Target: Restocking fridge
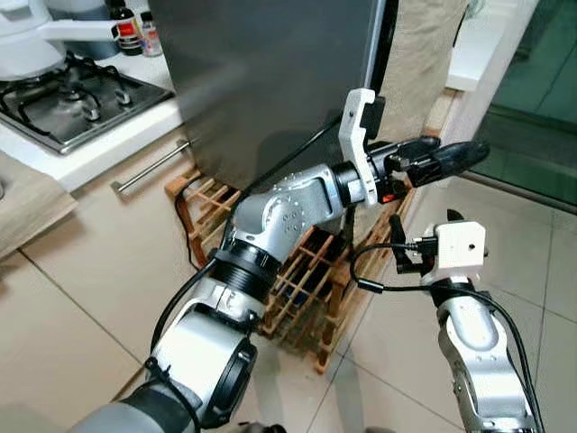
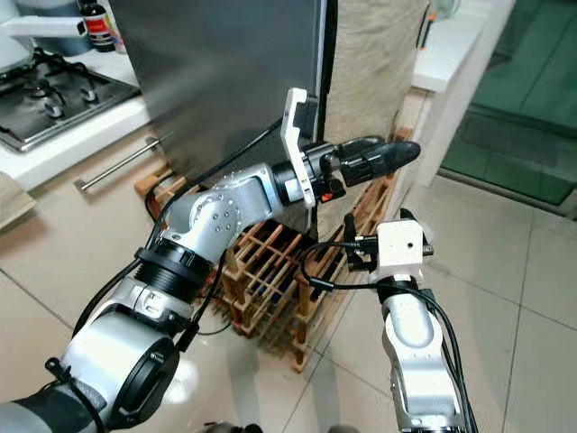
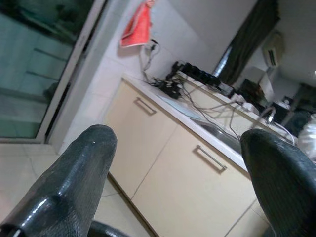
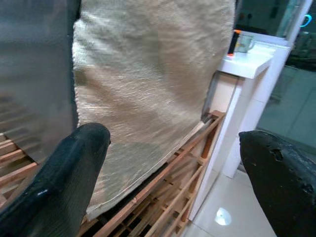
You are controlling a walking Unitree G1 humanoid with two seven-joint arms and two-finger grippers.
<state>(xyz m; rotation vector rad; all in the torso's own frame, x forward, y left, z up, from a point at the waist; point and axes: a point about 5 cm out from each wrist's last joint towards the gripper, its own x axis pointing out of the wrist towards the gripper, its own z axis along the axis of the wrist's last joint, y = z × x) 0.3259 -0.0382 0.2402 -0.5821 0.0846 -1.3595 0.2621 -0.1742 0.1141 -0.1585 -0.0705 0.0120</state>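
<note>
Beside fridge (image 1: 270,81): left gripper (image 1: 473,152), fingers spread, holding nothing.
Beside rack (image 1: 306,289): right gripper (image 4: 173,163), fingers apart, empty.

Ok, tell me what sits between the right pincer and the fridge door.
In the right wrist view, the right pincer looks across the wooden rack at a beige cloth beside the fridge door.

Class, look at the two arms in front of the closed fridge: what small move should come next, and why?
Probably bring the left pincer back to the fridge door's right edge to pull it open. The door is shut, both pincers are open and empty, and the left one points past that edge towards the glass door. The right pincer hangs lower, beside the wooden rack.
</note>
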